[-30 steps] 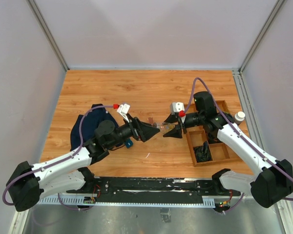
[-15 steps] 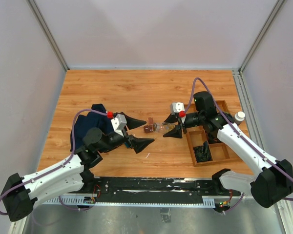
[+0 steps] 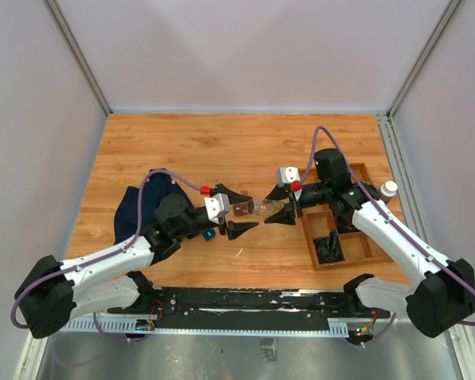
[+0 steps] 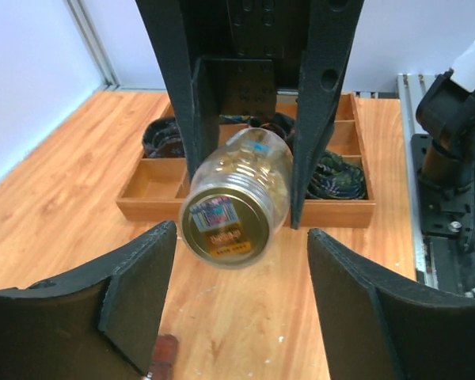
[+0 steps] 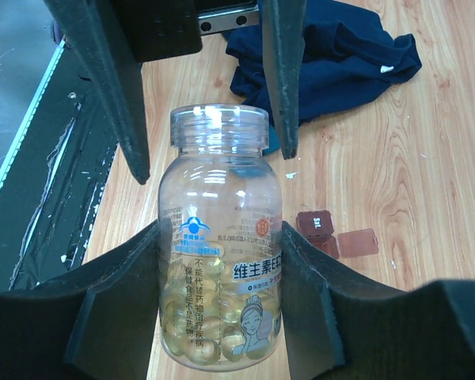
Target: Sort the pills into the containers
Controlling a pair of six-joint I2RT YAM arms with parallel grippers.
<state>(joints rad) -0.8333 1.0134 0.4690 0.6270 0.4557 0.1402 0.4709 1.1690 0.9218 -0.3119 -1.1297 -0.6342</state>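
The small reddish-brown box (image 5: 316, 221) lay on the bench (image 3: 182, 150) with a paler flap open beside it. In the right wrist view it was level with the middle of the bottle (image 5: 222, 237) and a little to the right of it, not touching it. In the top view I could make it out between the fingers of the left tool, beside the neck of the bottle.

The pills (image 5: 191, 317), yellow and shiny, were all inside the clear bottle, gathered in the half that was near the right wrist camera.

The bottle was above the bench, lying about horizontal, and its threaded neck pointed toward the left arm. The right tool (image 3: 279, 206) held it by the body, one finger pressed on each side.

The left tool (image 3: 250, 210) was wide. Its fingers stood one on each side of the neck, and a gap showed on both sides, so they did not touch the bottle. The end of the bottle that faced the left wrist camera looked golden with a small printed label. I could not tell whether it was sealed.

Behind the right tool a divided wooden tray (image 3: 309, 241) sat on the bench with a black bundle (image 3: 329, 248) in one near compartment. A dark blue cloth (image 3: 138, 207) lay near the left arm.
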